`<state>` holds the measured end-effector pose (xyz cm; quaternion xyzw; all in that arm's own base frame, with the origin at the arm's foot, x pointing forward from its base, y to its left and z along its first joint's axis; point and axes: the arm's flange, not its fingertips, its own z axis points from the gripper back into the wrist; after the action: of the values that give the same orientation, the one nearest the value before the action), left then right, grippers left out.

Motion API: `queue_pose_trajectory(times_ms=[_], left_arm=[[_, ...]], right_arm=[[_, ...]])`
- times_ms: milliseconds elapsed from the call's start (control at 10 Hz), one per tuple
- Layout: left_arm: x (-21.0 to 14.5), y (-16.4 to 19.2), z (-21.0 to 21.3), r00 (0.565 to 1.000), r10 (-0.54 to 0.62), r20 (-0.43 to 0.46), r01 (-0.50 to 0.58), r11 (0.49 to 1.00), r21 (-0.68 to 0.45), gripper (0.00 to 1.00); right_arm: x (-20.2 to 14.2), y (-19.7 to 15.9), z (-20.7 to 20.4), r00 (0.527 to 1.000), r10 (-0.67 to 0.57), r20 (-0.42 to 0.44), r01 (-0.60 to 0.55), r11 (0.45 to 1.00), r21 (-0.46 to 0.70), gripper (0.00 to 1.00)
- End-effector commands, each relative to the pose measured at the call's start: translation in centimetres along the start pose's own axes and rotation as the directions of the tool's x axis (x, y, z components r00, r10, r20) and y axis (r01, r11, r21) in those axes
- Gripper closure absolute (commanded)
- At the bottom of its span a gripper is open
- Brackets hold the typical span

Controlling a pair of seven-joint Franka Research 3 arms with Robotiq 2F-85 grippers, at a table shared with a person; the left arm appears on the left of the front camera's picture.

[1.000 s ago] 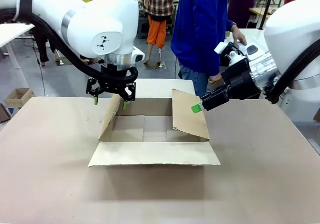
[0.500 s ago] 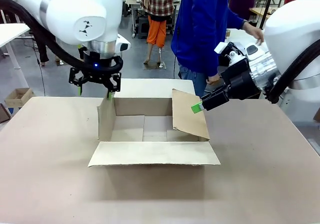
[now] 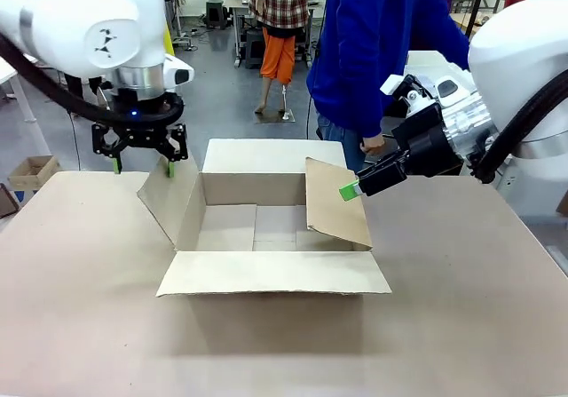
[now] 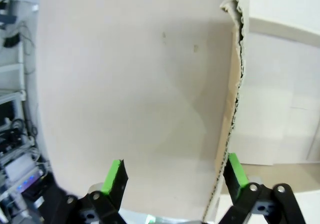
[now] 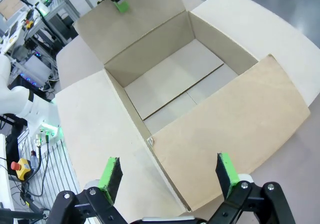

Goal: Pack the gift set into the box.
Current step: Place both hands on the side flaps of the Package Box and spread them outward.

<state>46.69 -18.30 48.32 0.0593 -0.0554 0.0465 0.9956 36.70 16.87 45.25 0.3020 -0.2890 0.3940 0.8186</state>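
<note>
From the front, we see the box (image 3: 266, 237) open in the middle of the tabletop (image 3: 89, 326), closer to its far edge. Our left gripper (image 3: 143, 166) hangs just over the leaning left flap (image 3: 164, 203), fingers apart. Our right gripper (image 3: 348, 193) sits right at the raised right flap (image 3: 335, 206).

From the left wrist, the fingers stand wide apart, with the flap's rough edge beside one finger.

From the right wrist, the fingers are apart too. The right flap lies past them, and we look down into the box.
</note>
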Motion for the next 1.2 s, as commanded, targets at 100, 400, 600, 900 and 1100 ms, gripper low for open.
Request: queue_pose_trajectory(times_ms=[100,400,600,900,1100], left_arm=[[-0.6,5.0,-2.4,0.998,-0.046,-0.042,0.036,0.974,-0.225,0.0],[-0.1,10.1,-6.9,0.978,-0.182,-0.106,0.098,0.84,-0.533,0.0],[0.0,11.6,-9.1,0.971,-0.23,-0.06,0.123,0.702,-0.702,0.0],[0.0,11.1,-8.2,0.983,-0.179,-0.04,0.115,0.774,-0.623,0.0],[0.0,11.1,-8.2,0.983,-0.179,-0.04,0.115,0.774,-0.623,0.0]], right_arm=[[0.1,0.2,0.1,1.0,-0.012,-0.003,0.012,1.0,-0.001,0.0],[0.1,0.2,0.1,1.0,-0.012,-0.003,0.012,1.0,-0.001,0.0],[0.1,0.2,0.1,1.0,-0.012,-0.003,0.012,1.0,-0.001,0.0],[0.1,0.2,0.1,1.0,-0.012,-0.003,0.012,1.0,-0.001,0.0],[2.7,1.4,-1.1,0.987,-0.021,-0.161,0.012,0.999,-0.053,0.0]])
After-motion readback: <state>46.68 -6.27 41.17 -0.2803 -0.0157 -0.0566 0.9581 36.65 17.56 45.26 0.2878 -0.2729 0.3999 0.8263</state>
